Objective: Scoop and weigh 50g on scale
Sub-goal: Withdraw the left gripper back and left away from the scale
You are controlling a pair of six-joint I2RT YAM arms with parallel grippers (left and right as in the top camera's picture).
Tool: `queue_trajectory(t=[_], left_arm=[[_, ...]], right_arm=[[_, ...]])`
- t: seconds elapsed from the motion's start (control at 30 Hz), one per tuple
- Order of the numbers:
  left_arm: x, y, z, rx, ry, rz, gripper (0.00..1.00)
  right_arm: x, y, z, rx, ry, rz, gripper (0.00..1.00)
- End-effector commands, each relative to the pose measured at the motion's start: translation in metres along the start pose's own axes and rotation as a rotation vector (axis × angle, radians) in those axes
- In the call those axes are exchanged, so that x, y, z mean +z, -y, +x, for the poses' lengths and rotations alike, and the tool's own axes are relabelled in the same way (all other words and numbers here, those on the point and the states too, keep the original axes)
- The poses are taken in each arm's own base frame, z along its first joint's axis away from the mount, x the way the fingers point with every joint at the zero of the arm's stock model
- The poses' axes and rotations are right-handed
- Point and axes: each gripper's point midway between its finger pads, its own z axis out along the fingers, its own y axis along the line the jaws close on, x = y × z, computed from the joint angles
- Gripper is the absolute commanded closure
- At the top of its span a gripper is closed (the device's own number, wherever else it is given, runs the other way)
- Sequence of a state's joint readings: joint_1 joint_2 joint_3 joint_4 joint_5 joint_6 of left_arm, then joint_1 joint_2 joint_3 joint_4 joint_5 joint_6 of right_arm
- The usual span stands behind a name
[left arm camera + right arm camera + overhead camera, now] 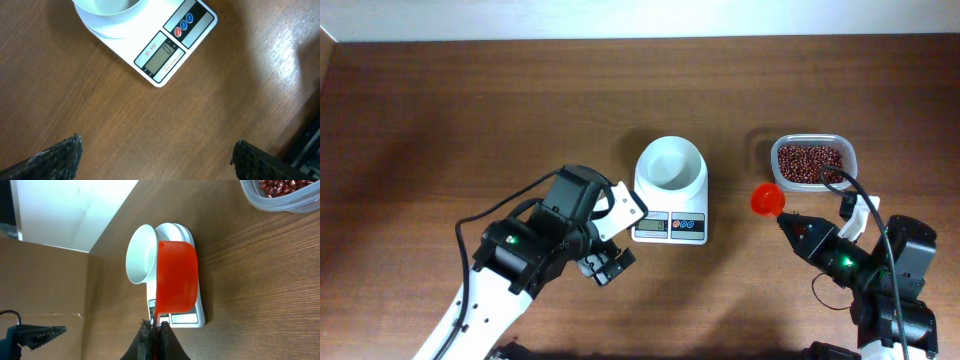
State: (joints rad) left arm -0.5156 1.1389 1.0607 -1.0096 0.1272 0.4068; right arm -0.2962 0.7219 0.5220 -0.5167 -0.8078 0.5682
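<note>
White scale (670, 190) at the tabletop (470, 100) centre
Long axis runs front to back, display (650, 226) toward the robot; left pincer (608, 264) gapes empty, right pincer (155, 330) clamps a red scoop (766, 199)

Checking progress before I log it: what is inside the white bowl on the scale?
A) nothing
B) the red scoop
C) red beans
A: the bowl shows a bare white inside in the overhead view; the red beans lie in the tub.

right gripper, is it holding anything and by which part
The right gripper is shut on the red scoop, pinching it by the end of its handle.
</note>
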Motion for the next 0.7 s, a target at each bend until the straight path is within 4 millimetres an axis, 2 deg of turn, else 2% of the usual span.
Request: queue_trajectory(t=[0.0,0.23,0.67], left_arm=[[-0.004,0.001,-0.006,0.026,0.024,0.014,0.01],[-0.021,-0.003,-0.009,0.068,0.073,0.071,0.01],[-0.023,-0.012,-0.01,0.055,0.078,0.039,0.01]], right_arm=[[-0.004,-0.009,-0.006,-0.028,0.011,-0.024,0.96],[-0.004,-0.009,-0.006,-0.029,0.011,-0.024,0.96],[-0.004,-0.009,-0.006,-0.029,0.011,-0.024,0.96]])
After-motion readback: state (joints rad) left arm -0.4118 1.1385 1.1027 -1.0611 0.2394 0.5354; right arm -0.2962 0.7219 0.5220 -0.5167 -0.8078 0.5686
